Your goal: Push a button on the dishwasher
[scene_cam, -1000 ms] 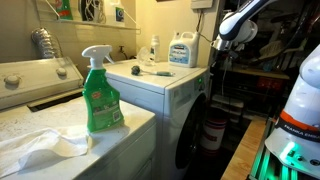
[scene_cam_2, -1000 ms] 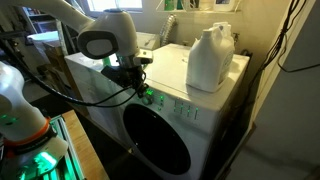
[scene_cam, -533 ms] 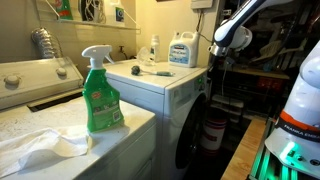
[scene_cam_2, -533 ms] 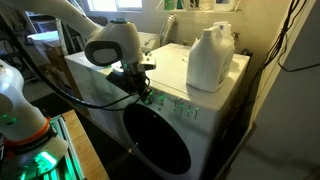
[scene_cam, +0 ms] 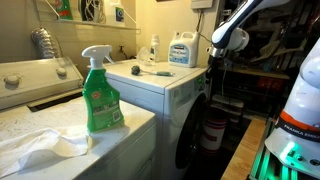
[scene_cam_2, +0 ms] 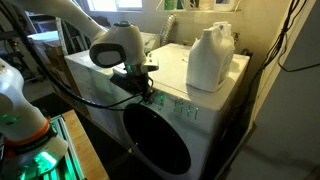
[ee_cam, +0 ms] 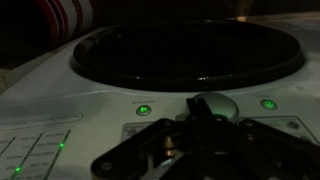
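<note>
1. The dishwasher (scene_cam_2: pixel 205 115) fills the middle of an exterior view. Its dark porthole door (scene_cam_2: pixel 160 138) is toward 6 o'clock, and its control strip (scene_cam_2: pixel 178 104) runs along the top front edge.
2. In the wrist view the strip shows small green lights (ee_cam: pixel 143 110), with a round button (ee_cam: pixel 212 102) between them just below the door's rim.
3. The fingers (scene_cam_2: pixel 144 90) are at the 9 o'clock end of that strip. They look to be on it or just off it, and we cannot tell which.
4. The fingers are together. Their tips point at the round button.
5. Over the last second the arm (scene_cam: pixel 228 38) has slid a little lower and nearer the front edge in both exterior views. We judge that the approach is nearly done and the press itself is at hand or just beginning.
6. No light on the strip gives us proof of a press yet.
7. A white jug (scene_cam_2: pixel 210 58) stands on the dishwasher's flat top at 12 o'clock, well apart from the fingers.
8. Farther out, at 9 o'clock in an exterior view, a green spray bottle (scene_cam: pixel 100 95) and a white cloth (scene_cam: pixel 40 148) rest on another machine (scene_cam: pixel 138 122), clear of the work.
</note>
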